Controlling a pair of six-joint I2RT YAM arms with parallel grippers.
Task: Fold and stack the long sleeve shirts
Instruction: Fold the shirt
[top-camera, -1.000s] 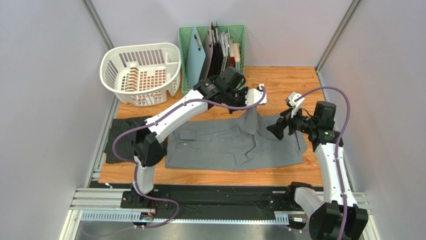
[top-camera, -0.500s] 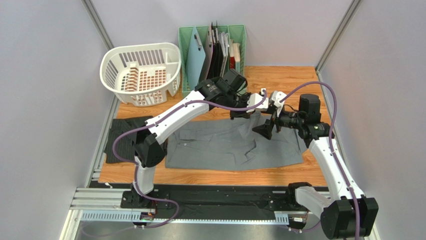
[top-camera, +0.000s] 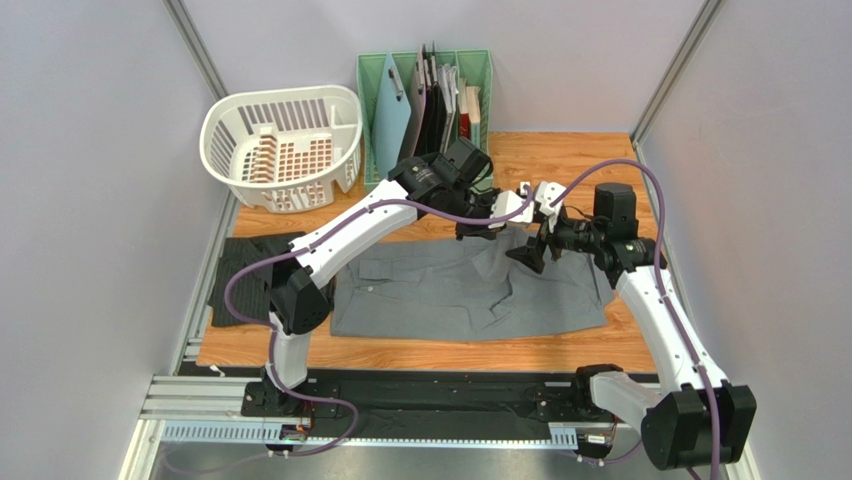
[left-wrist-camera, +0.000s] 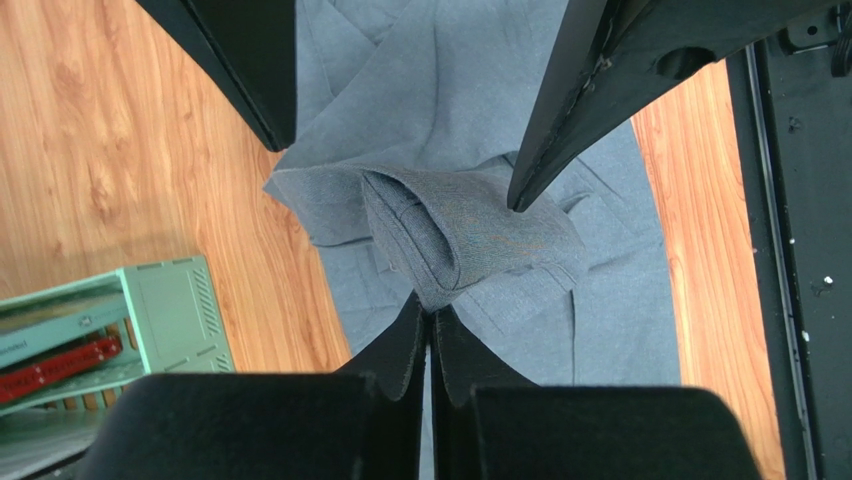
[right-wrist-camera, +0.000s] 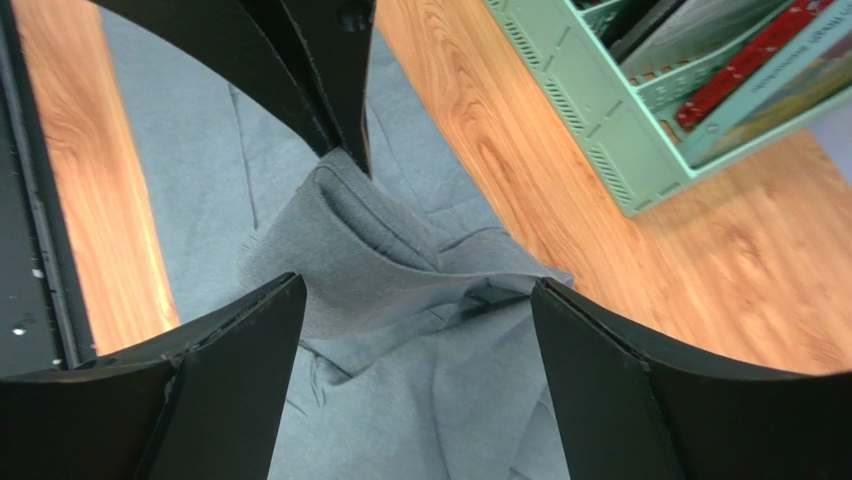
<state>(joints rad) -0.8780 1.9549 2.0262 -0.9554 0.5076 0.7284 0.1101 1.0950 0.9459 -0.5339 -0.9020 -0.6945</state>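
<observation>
The grey shirt (top-camera: 440, 290) lies spread on the wooden table, mid-table. My left gripper (top-camera: 490, 228) is shut on a raised fold of its sleeve, held a little above the shirt; the pinched fold shows in the left wrist view (left-wrist-camera: 470, 235) with the tips (left-wrist-camera: 431, 312) closed on it. My right gripper (top-camera: 527, 255) is open and empty, its jaws straddling that same raised fold (right-wrist-camera: 350, 240), close to the left fingers (right-wrist-camera: 330, 80). In the right wrist view the right gripper (right-wrist-camera: 418, 282) is wide open. The dark charcoal shirt (top-camera: 245, 275) lies at the table's left edge, partly under the left arm.
A white laundry basket (top-camera: 283, 145) stands at the back left. A green file rack (top-camera: 425, 100) with folders stands at the back centre, just behind the left gripper. Grey walls close in both sides. A black rail (top-camera: 440, 405) runs along the near edge.
My right gripper has swung left and toward the left gripper, open, until it straddles the raised sleeve. My left gripper has shifted a little with the cloth still pinched.
</observation>
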